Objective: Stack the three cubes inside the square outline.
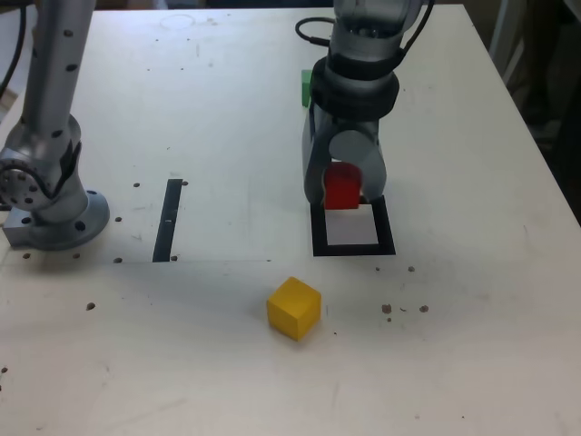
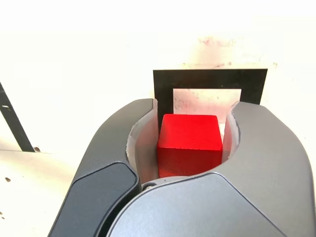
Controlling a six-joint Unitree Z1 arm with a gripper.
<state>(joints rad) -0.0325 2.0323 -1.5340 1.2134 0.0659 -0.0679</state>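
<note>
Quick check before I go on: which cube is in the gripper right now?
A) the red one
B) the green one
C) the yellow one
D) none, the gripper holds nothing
A: the red cube sits between the jaws of the gripper at the back edge of the square outline, while the yellow cube lies free on the table and the green cube shows behind the arm.

Arm lowered, tool (image 2: 190, 143) clamped, pointing down
</note>
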